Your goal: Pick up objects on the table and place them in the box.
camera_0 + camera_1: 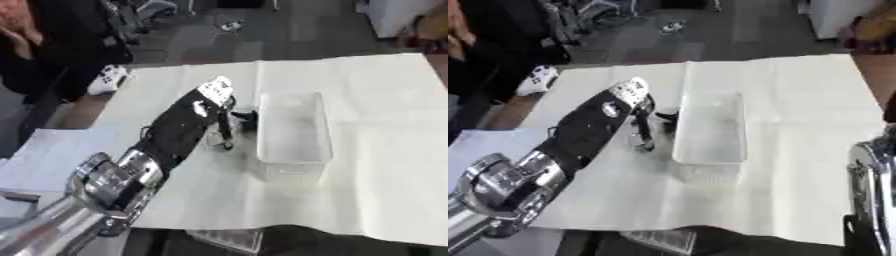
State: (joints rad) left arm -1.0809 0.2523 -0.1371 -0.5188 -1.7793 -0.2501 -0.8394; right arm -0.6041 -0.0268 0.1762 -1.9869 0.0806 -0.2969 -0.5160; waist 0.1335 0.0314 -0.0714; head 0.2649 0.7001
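Box [295, 131] — clear, nothing visible inside, just right of left hand [215, 100]; hand's grip state unclear, dark object [246, 118] beneath. White cloth [385, 130] — dark floor beyond.

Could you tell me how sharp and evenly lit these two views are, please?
Left eye view: soft all over, the left hand smeared, white cloth bright, clear box faint against it. Right eye view: equally soft, a blurred silver arm part at the right edge, the floor beyond dark.

Dark grey floor [262, 35] beyond white-covered table [385, 150]
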